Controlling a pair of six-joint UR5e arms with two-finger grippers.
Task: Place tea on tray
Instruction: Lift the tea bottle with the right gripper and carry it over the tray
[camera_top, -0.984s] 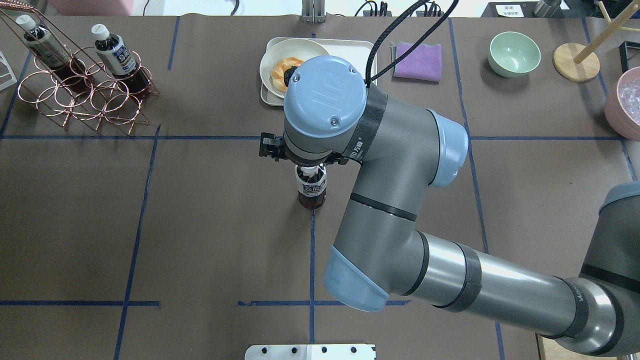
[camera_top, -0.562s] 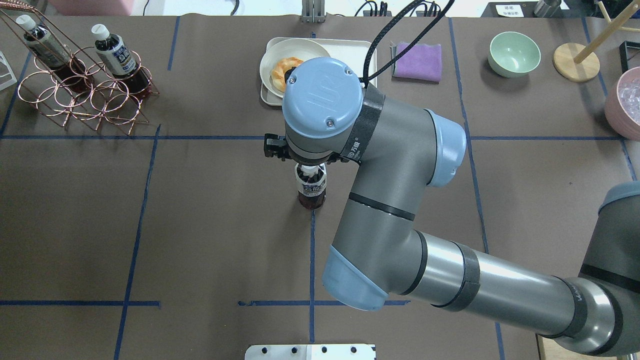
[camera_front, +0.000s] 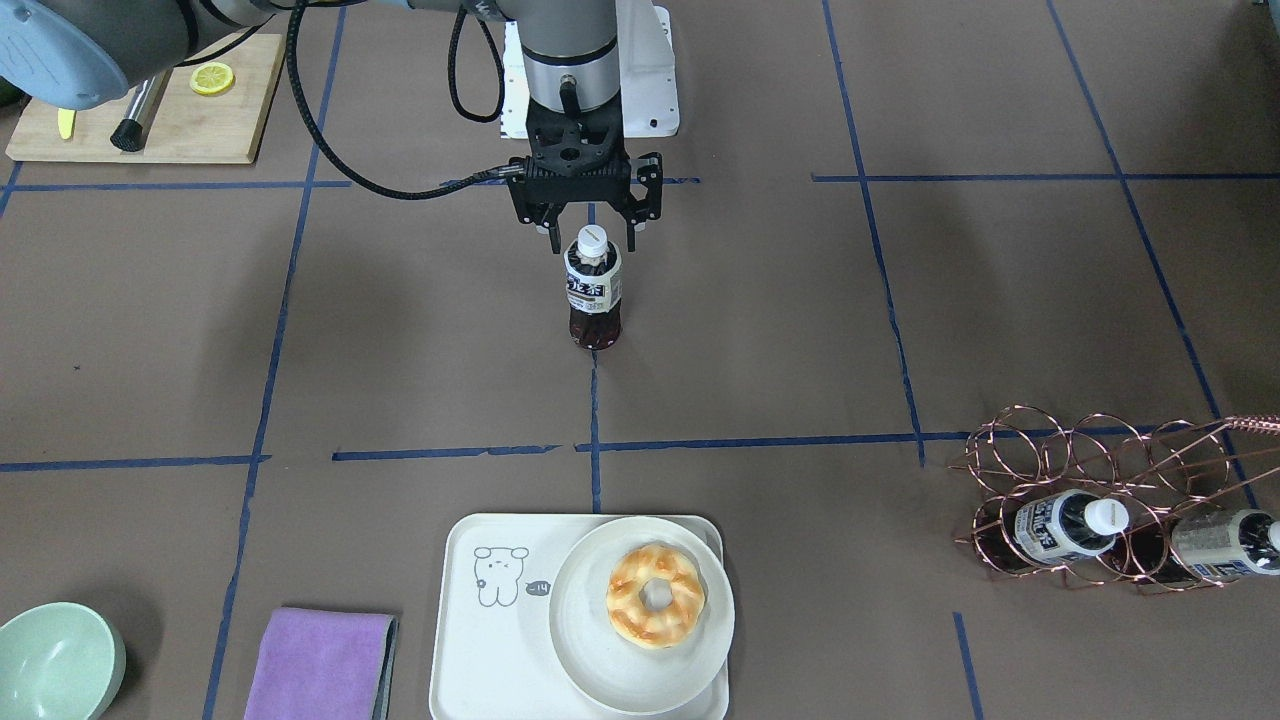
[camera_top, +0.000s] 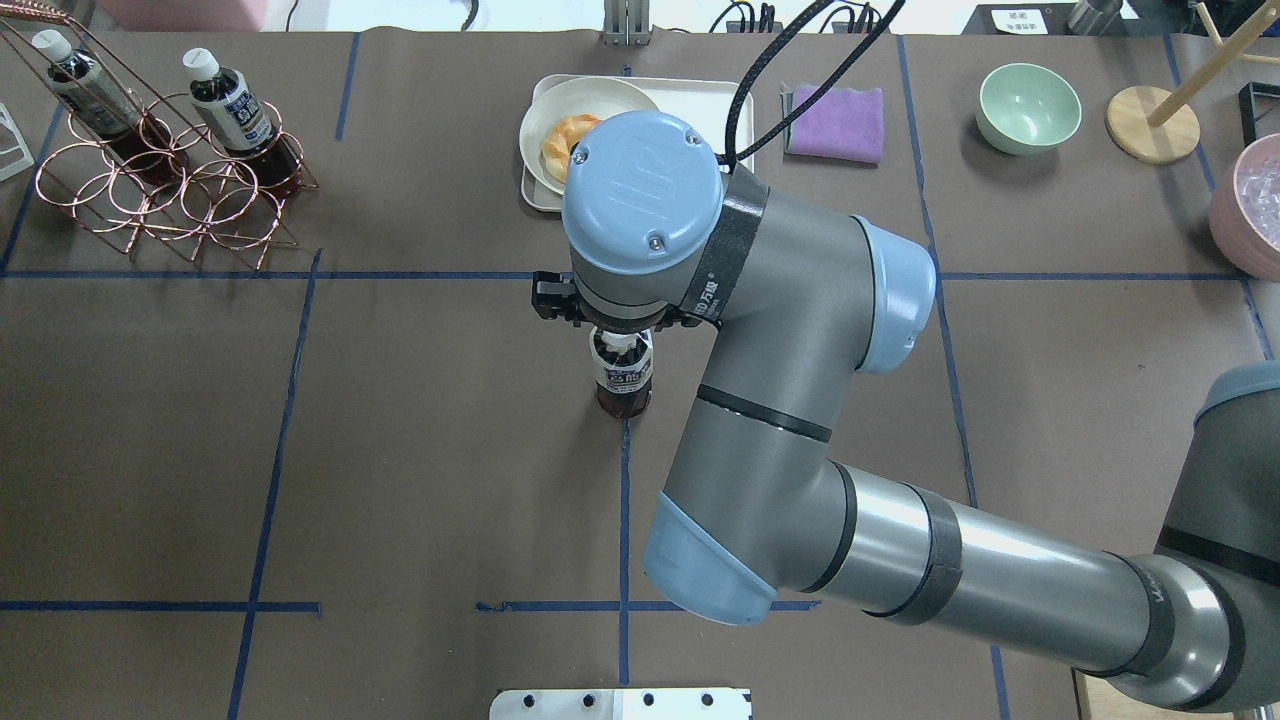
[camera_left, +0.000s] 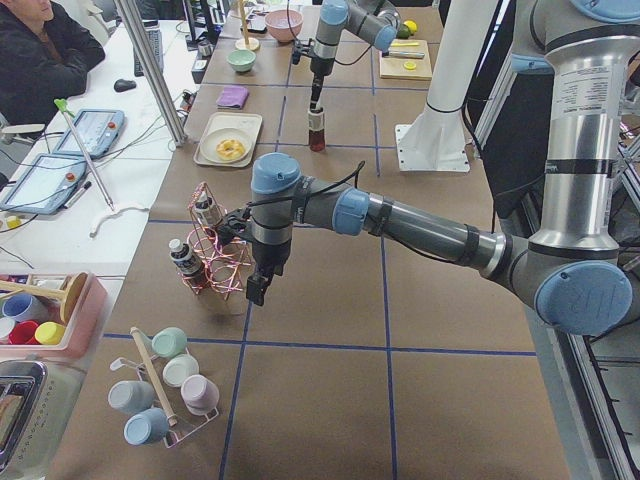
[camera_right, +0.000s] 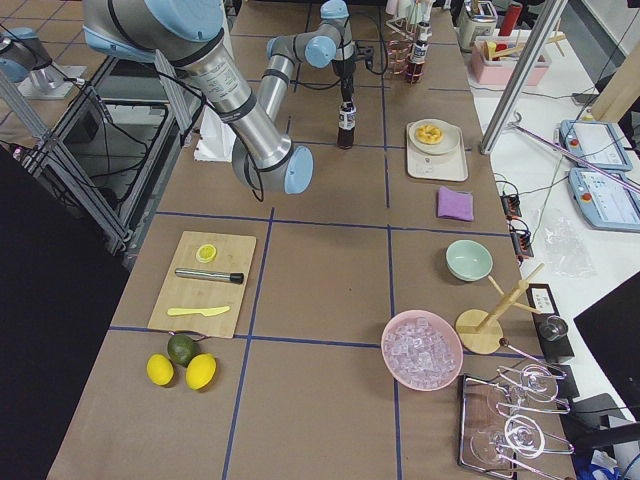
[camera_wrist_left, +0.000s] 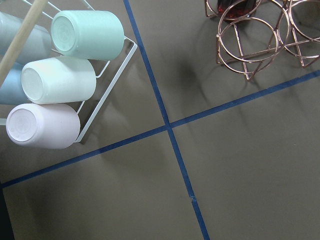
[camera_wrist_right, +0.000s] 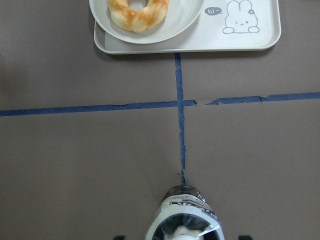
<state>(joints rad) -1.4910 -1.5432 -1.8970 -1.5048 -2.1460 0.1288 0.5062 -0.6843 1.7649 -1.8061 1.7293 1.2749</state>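
I record the right gripper (camera_front: 590, 228) spread wide over the upright clear plastic dark-tea bottle (camera_front: 594, 295) at the centre of the table (camera_front: 900, 330), well apart from the cream rectangular tray (camera_front: 480, 640). I cannot tell the left gripper (camera_left: 256, 293) spread.

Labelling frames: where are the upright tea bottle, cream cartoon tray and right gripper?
White-capped clear plastic tea bottle (camera_front: 593, 286): front-facing view, its label.
Cream rectangular tray (camera_front: 485, 660): front-facing view, bare floor.
Right gripper (camera_front: 592, 230): front-facing view, between its fingers.

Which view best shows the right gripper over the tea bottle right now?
Exterior front-facing: the right gripper shows unobstructed, jaws open, one each side of the cap of the tea. Overhead, the wrist hides nearly all of it. Side views show it small. The right wrist view catches only dark bits at its bottom edge.
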